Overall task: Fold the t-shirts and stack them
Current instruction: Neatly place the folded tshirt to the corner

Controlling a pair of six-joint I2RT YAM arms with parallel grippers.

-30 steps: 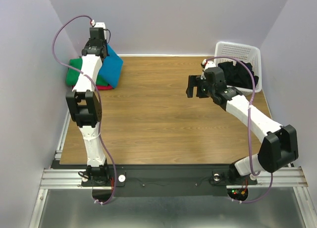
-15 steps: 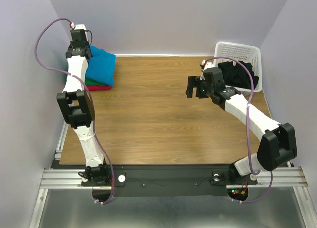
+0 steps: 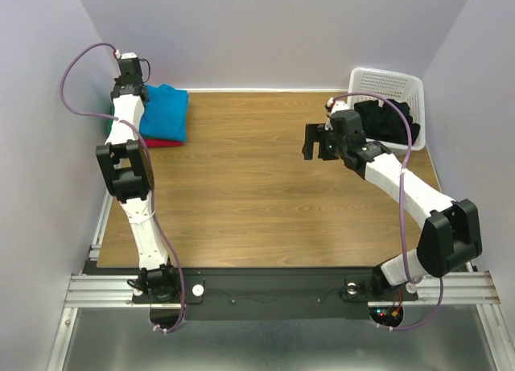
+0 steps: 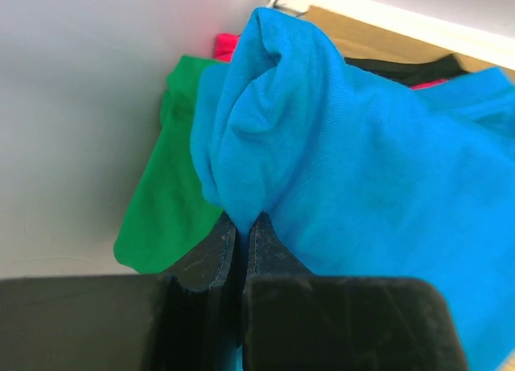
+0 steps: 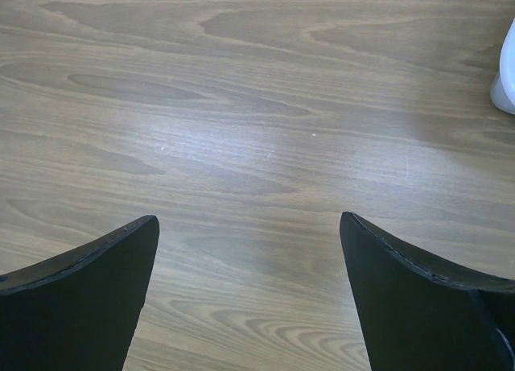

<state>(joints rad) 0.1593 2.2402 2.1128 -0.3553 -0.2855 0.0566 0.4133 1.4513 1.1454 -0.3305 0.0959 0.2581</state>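
We see two robot arms. The left arm reaches to the far left corner of the table (image 3: 257, 194), elbow raised, wrist tipped down over a pile of shirts. The left gripper (image 4: 241, 224) is clenched on a pinched fold of the turquoise-blue t-shirt (image 4: 362, 162), which bunches up just ahead of the jaws and spreads to their right. The green t-shirt (image 4: 161, 202) lies below and to the left of the jaws, against the wall. A corner of the red-pink t-shirt (image 4: 226, 46) shows beyond them. A thin black edge, also beyond them, is too small for us to identify.

The right arm bends out over mid-table. The right gripper (image 5: 248, 220) hangs above bare wood, its jaws spread wide and grasping nothing.

We count one turquoise, one green and one red-pink shirt. The black t-shirts (image 3: 388, 120) lie heaped in the white basket (image 3: 394, 83), behind and to the right of the right jaws. We cannot count them.
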